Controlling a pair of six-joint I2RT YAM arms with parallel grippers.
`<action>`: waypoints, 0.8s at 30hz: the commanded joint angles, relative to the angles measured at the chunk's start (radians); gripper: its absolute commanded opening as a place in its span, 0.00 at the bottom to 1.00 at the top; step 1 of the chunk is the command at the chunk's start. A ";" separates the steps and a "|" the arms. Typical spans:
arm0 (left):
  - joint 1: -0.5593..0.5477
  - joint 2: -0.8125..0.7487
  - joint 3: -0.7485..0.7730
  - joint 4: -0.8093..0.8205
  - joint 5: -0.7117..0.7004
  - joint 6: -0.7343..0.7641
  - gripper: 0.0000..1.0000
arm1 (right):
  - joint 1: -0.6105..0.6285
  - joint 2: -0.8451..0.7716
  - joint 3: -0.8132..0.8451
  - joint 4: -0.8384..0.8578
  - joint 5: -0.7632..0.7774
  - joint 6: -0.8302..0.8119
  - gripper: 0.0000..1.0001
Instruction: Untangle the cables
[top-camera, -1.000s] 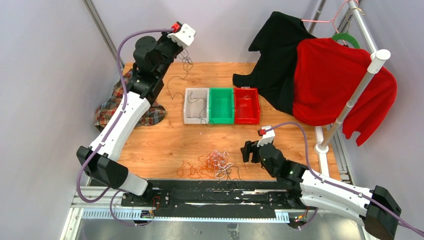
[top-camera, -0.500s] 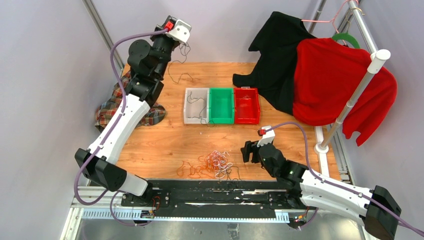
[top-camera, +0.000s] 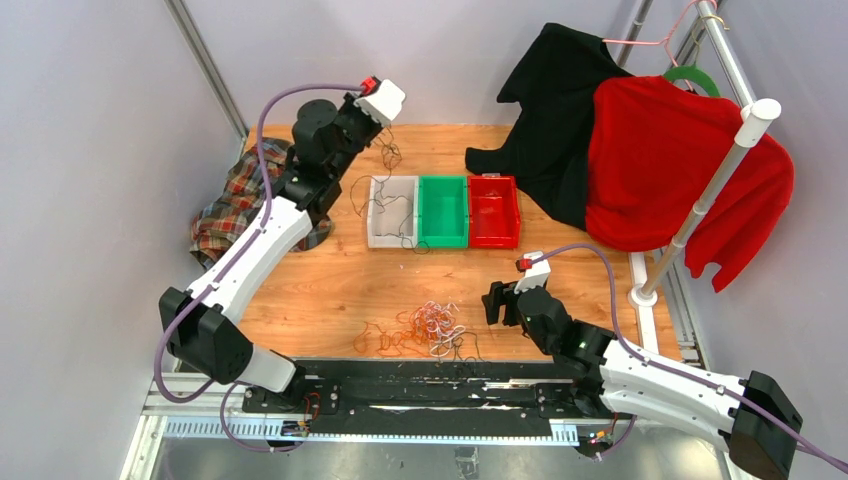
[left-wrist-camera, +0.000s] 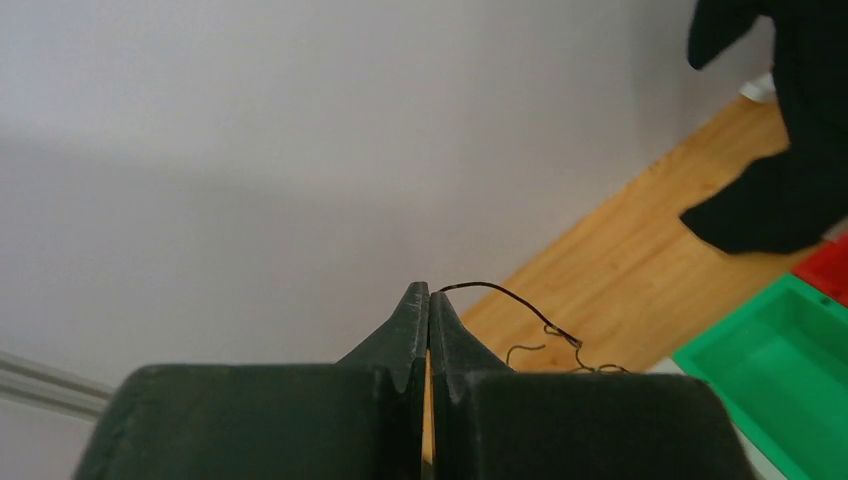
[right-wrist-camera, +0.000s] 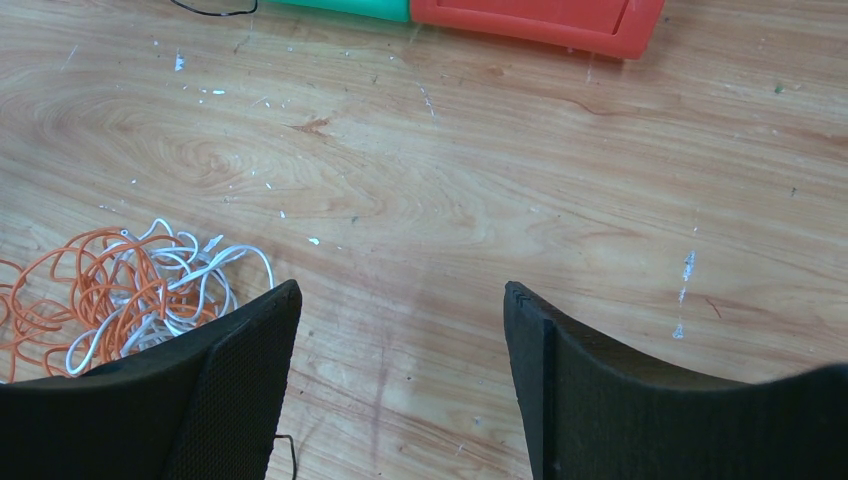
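Right hand (right-wrist-camera: 400, 290), fingers apart, hovers over the tabletop (top-camera: 330, 280) at 5 o'clock. The tangled cables (top-camera: 425, 328) (orange, white, some black) lie at its 9 o'clock. Farther off, at 11 o'clock, the left hand (left-wrist-camera: 429, 300) is clamped on a black cable (left-wrist-camera: 480, 285) hanging toward the white bin (top-camera: 374, 215).
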 joint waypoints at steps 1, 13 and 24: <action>-0.014 -0.026 -0.036 -0.113 0.061 -0.103 0.00 | -0.012 -0.010 0.011 -0.007 0.026 0.008 0.74; -0.090 0.035 -0.077 -0.313 0.035 -0.081 0.00 | -0.012 -0.030 -0.003 -0.004 0.033 0.019 0.74; -0.134 0.171 -0.112 -0.246 -0.088 -0.005 0.00 | -0.012 -0.053 -0.012 -0.012 0.034 0.026 0.74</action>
